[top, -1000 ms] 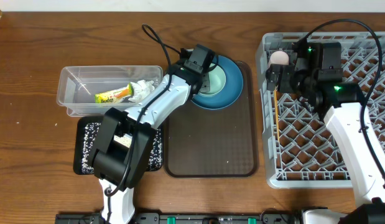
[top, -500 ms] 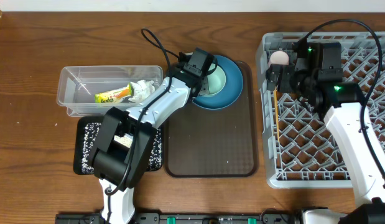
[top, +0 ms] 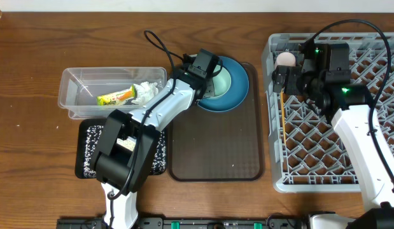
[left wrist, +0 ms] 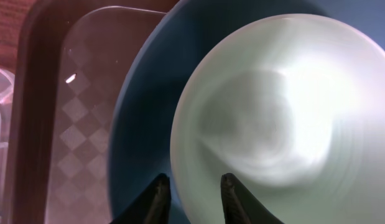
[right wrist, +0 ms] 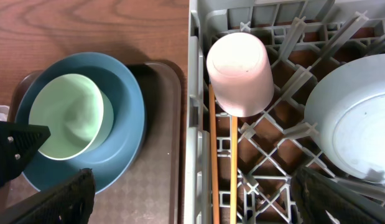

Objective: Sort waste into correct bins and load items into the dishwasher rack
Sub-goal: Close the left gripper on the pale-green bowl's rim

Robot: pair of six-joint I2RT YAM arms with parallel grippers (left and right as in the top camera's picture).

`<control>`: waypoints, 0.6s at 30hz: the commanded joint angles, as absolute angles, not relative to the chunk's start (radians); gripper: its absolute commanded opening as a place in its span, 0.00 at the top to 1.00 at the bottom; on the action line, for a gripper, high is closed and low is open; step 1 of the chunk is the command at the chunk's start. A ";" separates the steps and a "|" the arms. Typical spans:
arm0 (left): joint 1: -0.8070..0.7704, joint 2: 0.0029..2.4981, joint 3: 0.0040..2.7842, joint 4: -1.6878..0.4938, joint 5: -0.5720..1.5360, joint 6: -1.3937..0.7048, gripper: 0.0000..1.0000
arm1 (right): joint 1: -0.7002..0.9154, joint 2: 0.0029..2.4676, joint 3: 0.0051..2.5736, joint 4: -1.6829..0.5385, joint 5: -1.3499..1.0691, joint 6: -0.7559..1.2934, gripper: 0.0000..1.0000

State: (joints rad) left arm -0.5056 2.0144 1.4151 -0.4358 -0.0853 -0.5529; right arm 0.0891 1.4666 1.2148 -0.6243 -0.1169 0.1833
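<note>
While the right hand (right wrist: 192, 177) gapes empty, the left hand (left wrist: 194, 182) straddles the pale-green bowl (left wrist: 273, 112), grip uncertain

From overhead: straight down on the brown wooden table (top: 31, 38), far off, whole layout in frame, robot's side at 6 o'clock. From the left wrist: pointed down, very close, frame filled by the round pale-green bowl (left wrist: 285, 112) on the large dark-blue plate (left wrist: 142, 124). From the right wrist: higher, looking down across the 9 o'clock wall of the square grey plastic lattice rack (right wrist: 195, 155). Shared by all three: bowl and plate, at 9 o'clock for the right wrist; by overhead and right wrist: the rack's 10 o'clock corner
</note>
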 commanded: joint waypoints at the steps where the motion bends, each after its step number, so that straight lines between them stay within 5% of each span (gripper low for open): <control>1: -0.505 2.020 1.411 -0.427 -0.086 -0.560 0.72 | 0.087 1.464 1.222 -0.625 -0.124 0.186 0.01; 18: -0.505 2.020 1.411 -0.410 -0.086 -0.560 0.80 | 0.087 1.464 1.222 -0.625 -0.124 0.186 0.01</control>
